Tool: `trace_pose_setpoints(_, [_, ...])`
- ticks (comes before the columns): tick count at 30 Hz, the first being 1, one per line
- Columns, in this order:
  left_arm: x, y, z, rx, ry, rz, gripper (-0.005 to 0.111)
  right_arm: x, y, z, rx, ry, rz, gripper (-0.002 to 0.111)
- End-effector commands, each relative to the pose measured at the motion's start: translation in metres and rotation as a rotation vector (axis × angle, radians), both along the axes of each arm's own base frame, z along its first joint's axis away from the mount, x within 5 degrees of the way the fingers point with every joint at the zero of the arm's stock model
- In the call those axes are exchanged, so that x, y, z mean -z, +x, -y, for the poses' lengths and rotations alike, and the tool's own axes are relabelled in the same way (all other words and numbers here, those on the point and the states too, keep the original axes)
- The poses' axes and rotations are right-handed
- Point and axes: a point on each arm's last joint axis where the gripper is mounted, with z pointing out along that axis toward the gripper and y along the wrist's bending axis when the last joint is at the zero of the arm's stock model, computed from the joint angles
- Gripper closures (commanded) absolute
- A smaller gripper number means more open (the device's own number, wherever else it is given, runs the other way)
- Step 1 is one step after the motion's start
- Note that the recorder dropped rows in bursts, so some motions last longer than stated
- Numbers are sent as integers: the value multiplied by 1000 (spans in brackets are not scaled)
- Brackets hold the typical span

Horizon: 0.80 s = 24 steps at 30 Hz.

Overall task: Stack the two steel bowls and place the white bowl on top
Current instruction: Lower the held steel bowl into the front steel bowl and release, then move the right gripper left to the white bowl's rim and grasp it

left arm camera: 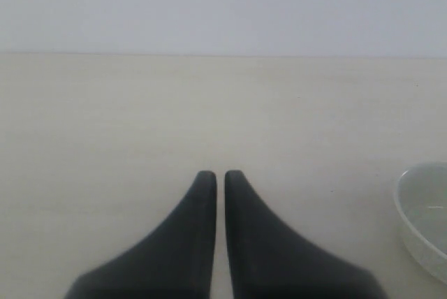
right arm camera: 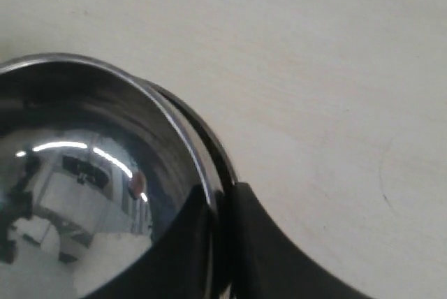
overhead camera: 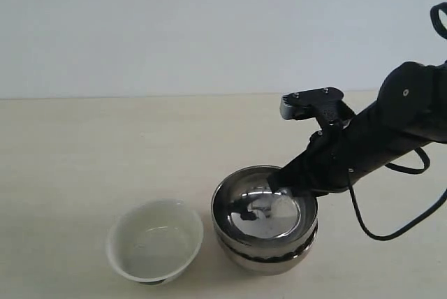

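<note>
Worktop (overhead camera: 84, 159) is carrying nested steel bowls (overhead camera: 265, 251) beside white bowl (overhead camera: 155, 243).
Right tool (right arm camera: 222, 200) is pinching the top rim, maybe to seat it; left tool (left arm camera: 220, 174) is pressed together.

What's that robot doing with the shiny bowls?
It is stacking bowls. The right gripper has its jaws pinched on the rim of the top steel bowl, which sits inside the bottom steel bowl on the table. The white bowl stands beside them, empty and not yet on top. The left gripper hovers over the table with its jaws shut on nothing.
</note>
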Motion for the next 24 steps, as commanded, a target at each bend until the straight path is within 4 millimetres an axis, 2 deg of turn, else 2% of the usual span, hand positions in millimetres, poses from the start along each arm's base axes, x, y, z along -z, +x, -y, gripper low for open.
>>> trace_pose_setpoints(1, [0,0,0,3,-5,7,103,-2,0,-1,2,9,5,86])
trace_pose_setpoints(4, [0,0,0,3,-5,7,103,-2,0,-1,4,12,4,70])
trace_pose_setpoints(5, [0,0,0,3,-5,7,103,-2,0,-1,4,12,4,68])
trace_pose_setpoints(14, [0,0,0,3,-5,7,103,-9,5,-3,1,21,40,69])
trace_pose_setpoints(16, [0,0,0,3,-5,7,103,-13,6,-2,5,24,66,76])
trace_pose_setpoints(21, [0,0,0,3,-5,7,103,-28,5,-1,1,33,127,108])
trace_pose_setpoints(24, [0,0,0,3,-5,7,103,-32,3,0,-6,37,132,108])
